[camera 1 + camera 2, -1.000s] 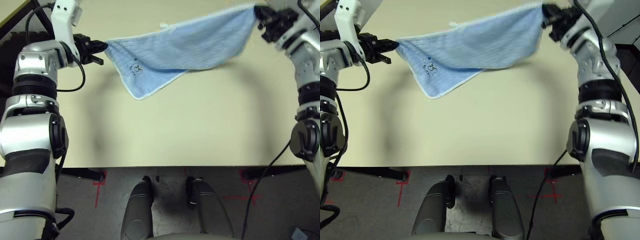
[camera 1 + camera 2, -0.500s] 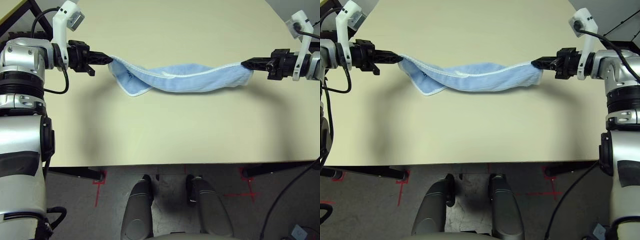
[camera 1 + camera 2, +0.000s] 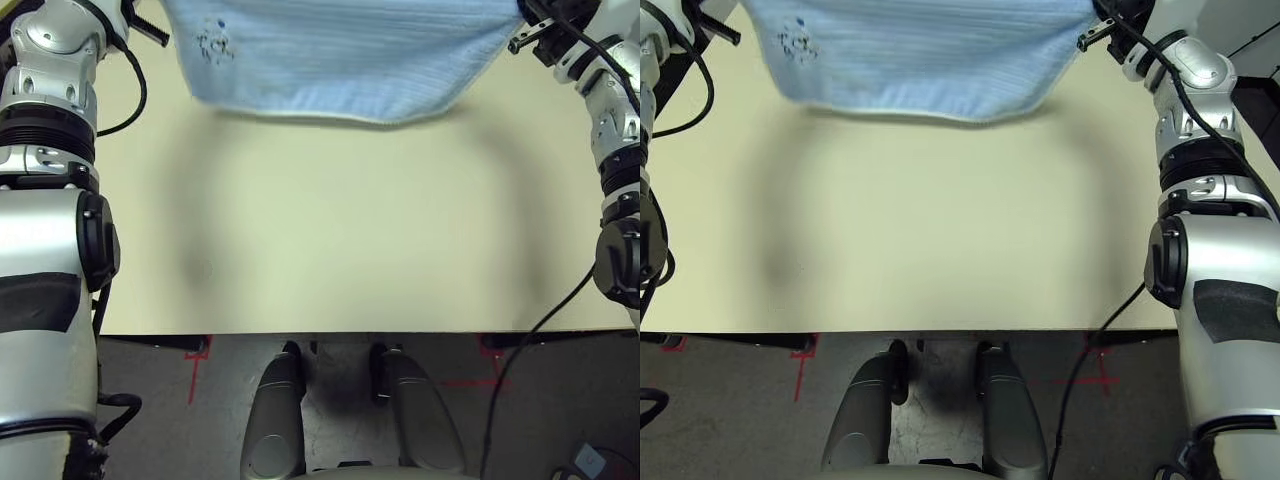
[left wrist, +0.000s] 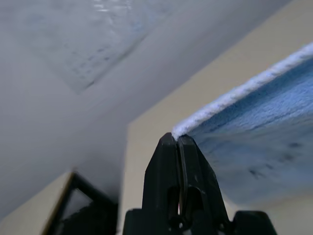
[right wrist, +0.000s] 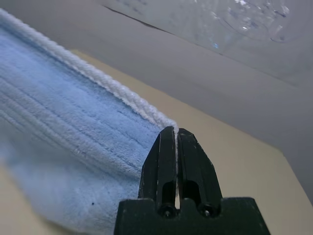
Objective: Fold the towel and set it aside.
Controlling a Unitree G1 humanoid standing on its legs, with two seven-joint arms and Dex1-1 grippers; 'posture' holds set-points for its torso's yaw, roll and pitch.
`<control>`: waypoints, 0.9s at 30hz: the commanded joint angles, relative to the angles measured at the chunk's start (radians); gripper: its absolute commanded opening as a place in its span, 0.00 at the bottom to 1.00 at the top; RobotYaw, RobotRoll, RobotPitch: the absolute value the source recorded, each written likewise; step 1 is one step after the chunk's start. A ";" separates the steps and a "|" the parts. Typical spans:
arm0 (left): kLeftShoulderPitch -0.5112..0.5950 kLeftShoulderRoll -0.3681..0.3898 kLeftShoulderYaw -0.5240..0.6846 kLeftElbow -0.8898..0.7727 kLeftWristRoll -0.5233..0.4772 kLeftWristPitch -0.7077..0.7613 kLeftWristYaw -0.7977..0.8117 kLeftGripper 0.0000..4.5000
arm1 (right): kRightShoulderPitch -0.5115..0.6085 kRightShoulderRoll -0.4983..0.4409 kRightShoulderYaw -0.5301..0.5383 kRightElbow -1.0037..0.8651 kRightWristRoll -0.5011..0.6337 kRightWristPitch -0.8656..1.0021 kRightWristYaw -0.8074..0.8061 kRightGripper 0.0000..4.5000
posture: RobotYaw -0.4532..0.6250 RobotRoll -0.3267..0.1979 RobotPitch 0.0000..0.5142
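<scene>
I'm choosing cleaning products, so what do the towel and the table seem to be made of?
Towel: soft light-blue pile fabric, likely microfibre or terry; fuzzy ribbed surface, white stitched edging, and it hangs limp. Table: smooth matte beige top, possibly laminate, with no grain or glare; the core cannot be told.

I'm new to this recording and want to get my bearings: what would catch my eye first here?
The light-blue towel stands out: it hangs spread wide above the far part of the beige table, with a small embroidered motif near its left side. The left gripper is shut on one corner and the right gripper is shut on the opposite one, each pinching the white stitched edging.
</scene>
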 commanded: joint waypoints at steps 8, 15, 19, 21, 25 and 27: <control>0.239 0.147 -0.144 -0.132 0.030 0.258 -0.912 0.01 | 0.151 -0.088 0.107 -0.021 -0.082 -0.027 0.385 0.00 | 0.38 0.62 0.49; 0.285 0.183 -0.259 -0.209 -0.004 0.378 -1.092 0.01 | 0.246 -0.131 0.188 -0.162 -0.070 0.202 0.722 0.00 | 0.38 0.62 0.50; 0.288 0.220 -0.411 -0.209 -0.051 0.362 -1.092 0.01 | 0.269 -0.169 0.229 -0.257 -0.094 0.304 0.826 0.00 | 0.39 0.62 0.50; 0.283 0.242 -0.479 -0.220 -0.080 0.346 -1.092 0.01 | 0.285 -0.185 0.252 -0.296 -0.110 0.322 0.861 0.00 | 0.39 0.62 0.49; 0.288 0.292 -0.586 -0.265 -0.144 0.326 -1.092 0.01 | 0.329 -0.197 0.256 -0.375 -0.096 0.363 0.891 0.00 | 0.39 0.62 0.48; 0.294 0.320 -0.636 -0.294 -0.182 0.331 -1.092 0.01 | 0.360 -0.208 0.254 -0.430 -0.082 0.403 0.919 0.00 | 0.39 0.62 0.48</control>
